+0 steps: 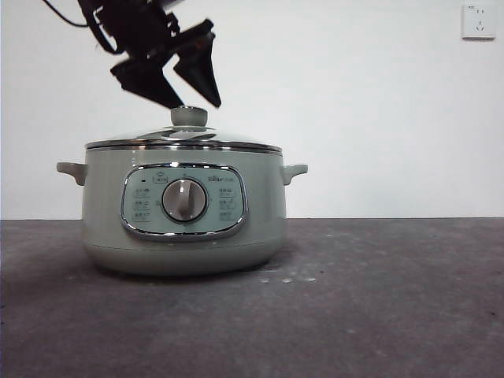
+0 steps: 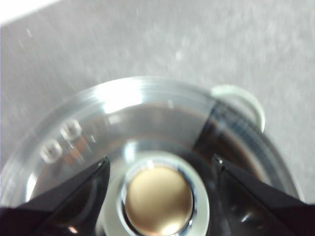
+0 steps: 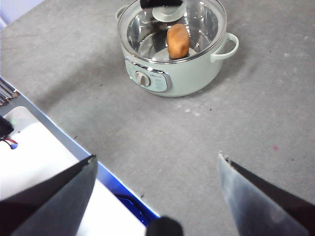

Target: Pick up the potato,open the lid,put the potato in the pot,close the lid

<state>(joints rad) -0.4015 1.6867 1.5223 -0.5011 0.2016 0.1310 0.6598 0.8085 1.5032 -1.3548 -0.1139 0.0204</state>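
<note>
The left claw (image 1: 189, 102) stood wide just above the pale green knob (image 1: 189, 116) of the round glass lid (image 1: 183, 142), which sat on the large green pot (image 1: 183, 209). Below the claw, the orange-brown potato (image 3: 178, 41) lay inside. The right claw (image 3: 156, 189) waited wide, far away over the grey bench (image 3: 197, 128). Dropping again could knock the lid askew.

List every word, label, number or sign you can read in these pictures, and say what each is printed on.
None can be read.
Control panel of the pot: small labels and a logo around the dial, too small and blurred.
Wall socket: no readable marking.
</note>
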